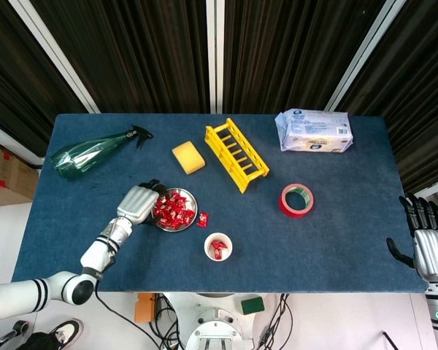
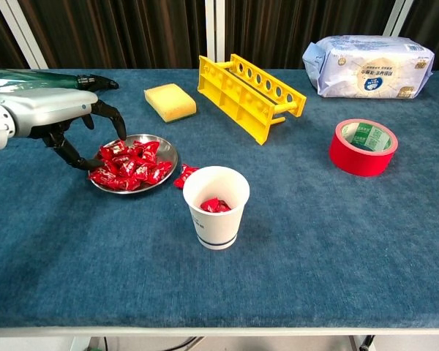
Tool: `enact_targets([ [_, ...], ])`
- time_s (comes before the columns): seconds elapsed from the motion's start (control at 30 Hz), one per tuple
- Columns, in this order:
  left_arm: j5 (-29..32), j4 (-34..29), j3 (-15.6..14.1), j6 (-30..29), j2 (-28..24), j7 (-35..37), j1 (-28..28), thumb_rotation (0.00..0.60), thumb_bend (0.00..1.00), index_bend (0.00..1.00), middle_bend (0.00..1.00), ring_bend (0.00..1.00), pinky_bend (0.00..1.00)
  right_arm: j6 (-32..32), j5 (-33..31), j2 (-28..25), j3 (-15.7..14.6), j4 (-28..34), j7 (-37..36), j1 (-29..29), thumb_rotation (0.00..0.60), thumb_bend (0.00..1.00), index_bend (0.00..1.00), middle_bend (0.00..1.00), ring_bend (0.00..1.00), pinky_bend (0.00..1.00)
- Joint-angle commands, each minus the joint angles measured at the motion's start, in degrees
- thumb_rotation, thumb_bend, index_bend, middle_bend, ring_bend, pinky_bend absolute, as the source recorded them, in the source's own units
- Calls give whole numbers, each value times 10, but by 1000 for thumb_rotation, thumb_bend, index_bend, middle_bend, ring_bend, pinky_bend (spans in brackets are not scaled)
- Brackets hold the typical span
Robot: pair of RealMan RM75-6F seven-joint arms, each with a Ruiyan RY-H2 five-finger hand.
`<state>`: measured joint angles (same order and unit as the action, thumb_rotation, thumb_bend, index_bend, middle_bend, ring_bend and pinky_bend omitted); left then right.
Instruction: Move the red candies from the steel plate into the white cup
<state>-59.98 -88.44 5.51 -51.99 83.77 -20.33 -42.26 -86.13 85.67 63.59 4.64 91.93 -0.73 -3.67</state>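
A round steel plate (image 1: 189, 200) (image 2: 165, 151) heaped with several red candies (image 1: 174, 209) (image 2: 129, 164) sits left of centre. One stray red candy (image 1: 202, 219) (image 2: 184, 175) lies on the cloth between the plate and the white cup (image 1: 218, 248) (image 2: 216, 207), which has red candies inside. My left hand (image 1: 137, 204) (image 2: 66, 117) hovers at the plate's left edge, fingers spread and curved down toward the candies, holding nothing. My right hand (image 1: 428, 246) rests open off the table's right edge, seen only in the head view.
A yellow rack (image 1: 236, 154) (image 2: 250, 93), yellow sponge (image 1: 188, 157) (image 2: 170, 101), red tape roll (image 1: 297, 200) (image 2: 363, 145), wipes pack (image 1: 314, 130) (image 2: 369, 66) and green spray bottle (image 1: 93, 152) (image 2: 29, 79) lie toward the back and sides on the blue cloth.
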Motion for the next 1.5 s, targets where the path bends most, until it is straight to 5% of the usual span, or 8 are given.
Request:
enact_targets([
  [0.03, 7, 1, 1, 4, 1, -6, -3, 600, 265, 341, 220, 110, 250, -1, -1, 0, 1, 0, 0, 0, 600, 301, 0, 0, 0, 0],
  [1.5, 88, 85, 9, 14, 63, -80, -41, 600, 283, 479, 217, 110, 250, 3, -5, 2, 1, 0, 6, -2, 600, 301, 0, 0, 0, 0],
])
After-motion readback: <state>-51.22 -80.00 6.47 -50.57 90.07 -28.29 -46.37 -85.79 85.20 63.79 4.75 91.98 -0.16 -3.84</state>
